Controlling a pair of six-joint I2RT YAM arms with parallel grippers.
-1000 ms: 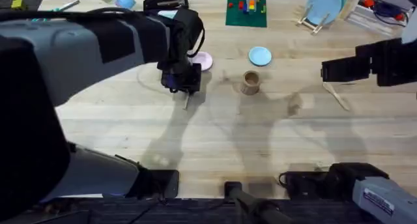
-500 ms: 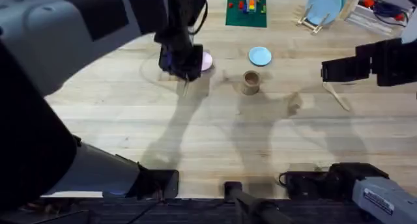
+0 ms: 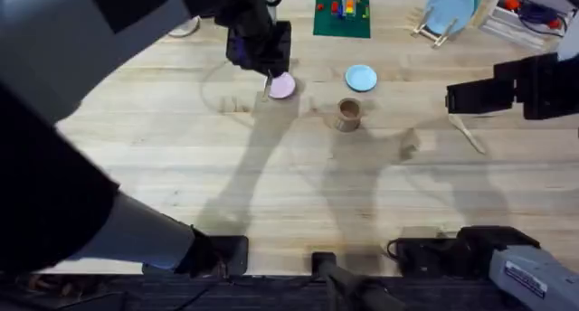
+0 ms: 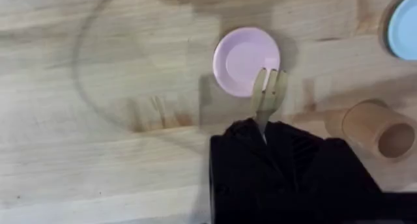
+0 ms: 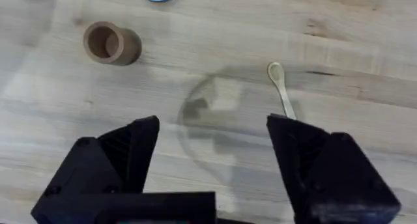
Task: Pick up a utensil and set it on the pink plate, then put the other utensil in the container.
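Small pale wooden fork [image 4: 268, 95] is clamped by its handle in the left gripper [image 3: 264, 65], tines out over the near rim of the small round pink plate [image 4: 246, 60], above it rather than lying on it. Vs 1 s ago: left gripper w/ fork was at approx 7 o'clock of the plate, over bare table; half a sec ago it was just beside the plate; now it sits at the plate's 11 o'clock in the overhead view, fork hanging down toward the plate's left edge. Plate, small brown cylindrical cup [image 3: 348, 114] and small light-blue plate [image 3: 361, 77] unchanged; cup at approx 4 o'clock of the pink plate, blue plate at 3 o'clock.

Pale wooden spoon-ended utensil [image 5: 281, 88] lies flat on the wooden table [image 3: 271, 184], well apart from the cup, at its 3 o'clock. Right gripper [image 5: 212, 159] hovers near it, jaws spread wide, nothing btwn them; no shift since earlier.

Left wrist view gives the tines and the fork-over-rim overlap, which overhead blurs. Right wrist view shows the spoon's rounded end; overhead shows just a pale sliver there.
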